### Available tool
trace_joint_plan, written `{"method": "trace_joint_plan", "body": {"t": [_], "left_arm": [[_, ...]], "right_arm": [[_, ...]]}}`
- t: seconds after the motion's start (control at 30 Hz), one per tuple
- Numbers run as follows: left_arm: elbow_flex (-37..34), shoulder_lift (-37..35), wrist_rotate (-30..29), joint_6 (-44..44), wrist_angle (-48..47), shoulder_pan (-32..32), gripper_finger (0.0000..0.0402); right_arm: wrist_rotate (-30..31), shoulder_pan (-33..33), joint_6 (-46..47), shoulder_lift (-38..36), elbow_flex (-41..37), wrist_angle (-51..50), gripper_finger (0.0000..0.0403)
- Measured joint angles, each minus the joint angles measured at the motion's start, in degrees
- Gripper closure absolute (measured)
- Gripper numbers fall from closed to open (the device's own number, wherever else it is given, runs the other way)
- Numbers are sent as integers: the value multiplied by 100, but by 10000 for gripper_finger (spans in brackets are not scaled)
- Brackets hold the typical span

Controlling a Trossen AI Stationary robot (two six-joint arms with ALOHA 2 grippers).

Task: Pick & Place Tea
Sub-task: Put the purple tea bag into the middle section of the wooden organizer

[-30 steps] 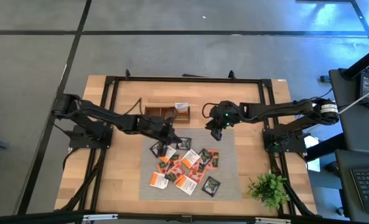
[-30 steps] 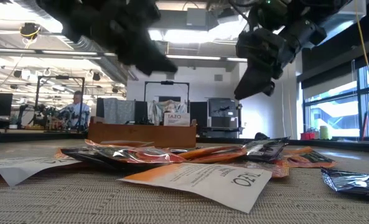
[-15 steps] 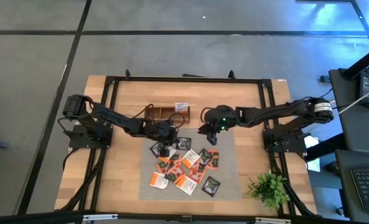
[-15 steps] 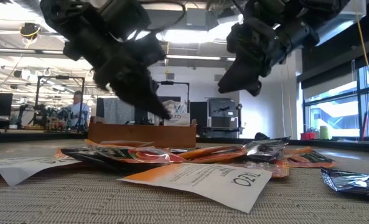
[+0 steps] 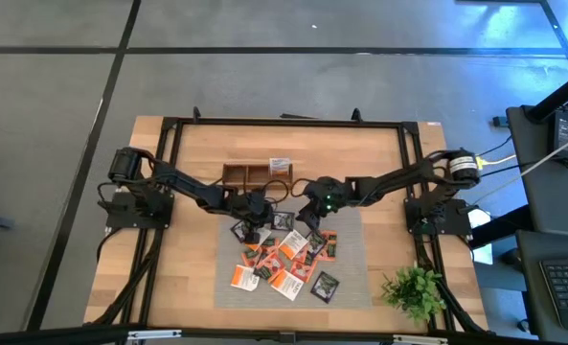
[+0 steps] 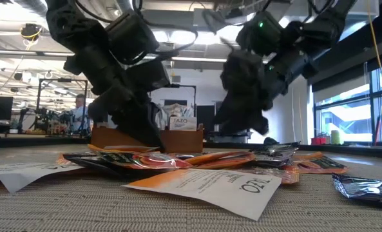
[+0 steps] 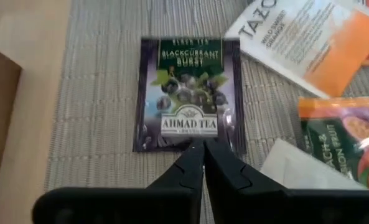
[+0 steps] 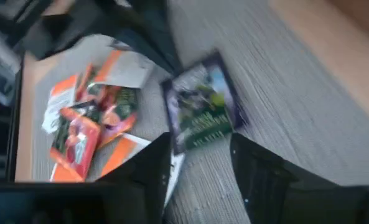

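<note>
From above, both arms reach in over the grey mat on the wooden table: the left gripper sits low at the upper left edge of the pile of tea sachets, and the right gripper is just beside it, over the pile's upper middle; behind them lies the brown tray, and a green plant stands at the near right corner. This view is too small to show either pair of fingers. The low view shows both grippers down at the heap, the left gripper reaching the sachets, a white TAZO sachet nearest the camera. The left wrist view shows that arm's fingers pinched together with nothing between them, tips at the lower edge of a dark blackcurrant sachet lying flat on the mat. The right wrist view shows its fingers spread apart and empty, hovering over a dark sachet, orange ones nearby.
</note>
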Motion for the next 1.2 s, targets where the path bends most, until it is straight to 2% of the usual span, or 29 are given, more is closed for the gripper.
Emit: {"method": "trace_joint_plan", "body": {"t": [0.13, 0.27, 0.9, 1.2], "left_arm": [[2, 94, 3, 0, 45, -4, 394], [10, 165, 5, -2, 105, -4, 391], [7, 206, -4, -2, 126, -4, 389], [4, 210, -8, -24, 128, -4, 393]], "right_arm": [[5, 13, 480, 287, 0, 210, 201], [9, 55, 795, 481, 0, 603, 192], [179, 219, 1116, 537, 24, 651, 192], [322, 269, 1199, 537, 24, 659, 217]]}}
